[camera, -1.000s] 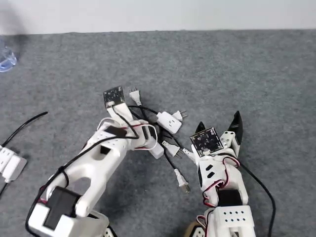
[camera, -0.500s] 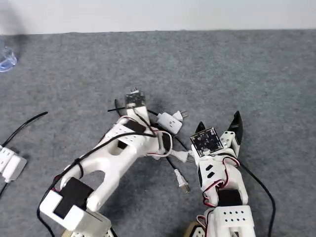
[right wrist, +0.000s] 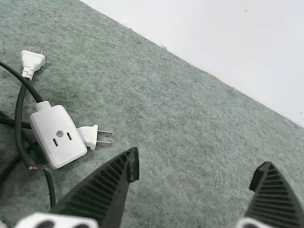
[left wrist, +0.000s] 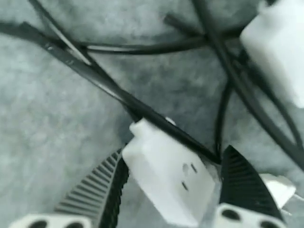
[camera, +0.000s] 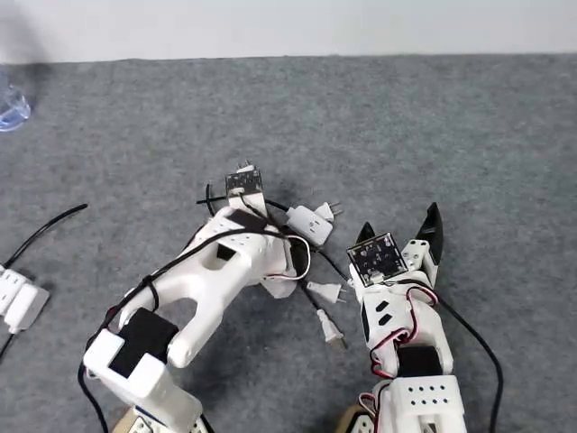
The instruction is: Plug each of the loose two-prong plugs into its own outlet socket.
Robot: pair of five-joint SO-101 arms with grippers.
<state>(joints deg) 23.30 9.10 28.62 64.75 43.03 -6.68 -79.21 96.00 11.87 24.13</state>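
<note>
Left end effector seemingly clamped on white outlet socket (slots facing camera); right end effector wide apart.

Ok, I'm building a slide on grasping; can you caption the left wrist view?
Left gripper clamped on a white outlet block, with black cables crossing the grey carpet.

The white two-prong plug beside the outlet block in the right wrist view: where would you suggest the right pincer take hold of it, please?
Grip the plug by its white body, behind the prongs, bringing the right pincer down from above to close across its width. It lies flat on the carpet, prongs pointing away from the outlet block, so they would stay free.
</note>
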